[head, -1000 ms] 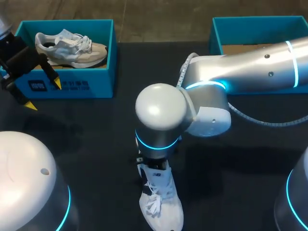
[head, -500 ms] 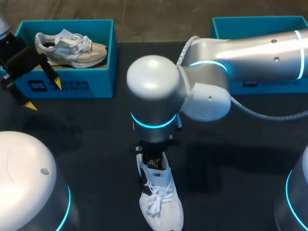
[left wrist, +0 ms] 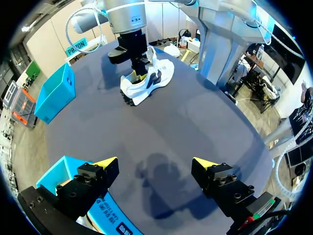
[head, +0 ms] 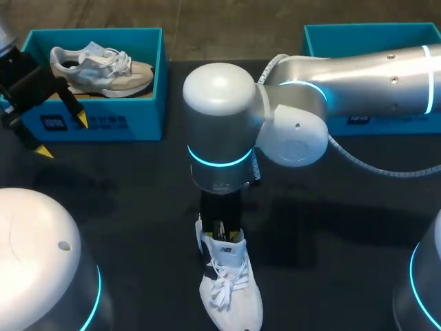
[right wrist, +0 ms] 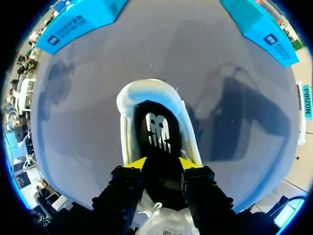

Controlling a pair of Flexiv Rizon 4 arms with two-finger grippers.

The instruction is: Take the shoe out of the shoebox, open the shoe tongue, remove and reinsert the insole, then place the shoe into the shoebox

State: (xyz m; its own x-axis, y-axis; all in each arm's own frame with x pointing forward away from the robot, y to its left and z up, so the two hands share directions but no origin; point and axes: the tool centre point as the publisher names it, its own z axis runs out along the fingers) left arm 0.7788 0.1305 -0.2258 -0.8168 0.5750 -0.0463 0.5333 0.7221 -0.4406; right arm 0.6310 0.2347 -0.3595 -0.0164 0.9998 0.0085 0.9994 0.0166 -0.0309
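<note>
A white shoe (head: 231,293) stands on the dark table near the front edge, heel pointing to the far side. My right gripper (head: 222,233) points down into its opening. In the right wrist view that gripper (right wrist: 162,163) has its yellow tips parted over the black insole (right wrist: 157,128), which lies flat inside the white shoe (right wrist: 146,89). My left gripper (head: 62,136) hangs open and holds nothing, in front of the left shoebox (head: 148,103). From the left wrist view, the shoe (left wrist: 159,78) is far ahead of the open left gripper (left wrist: 155,163).
The left teal shoebox holds a second, grey-white shoe (head: 103,69). Another teal shoebox (head: 365,38) stands at the far right, partly covered by my right arm. The right arm's elbow hangs over the table's middle.
My right arm has lifted and drawn back toward the far side, so its fingers now show above the shoe's opening. Its fingers have parted. The left arm has not moved.
</note>
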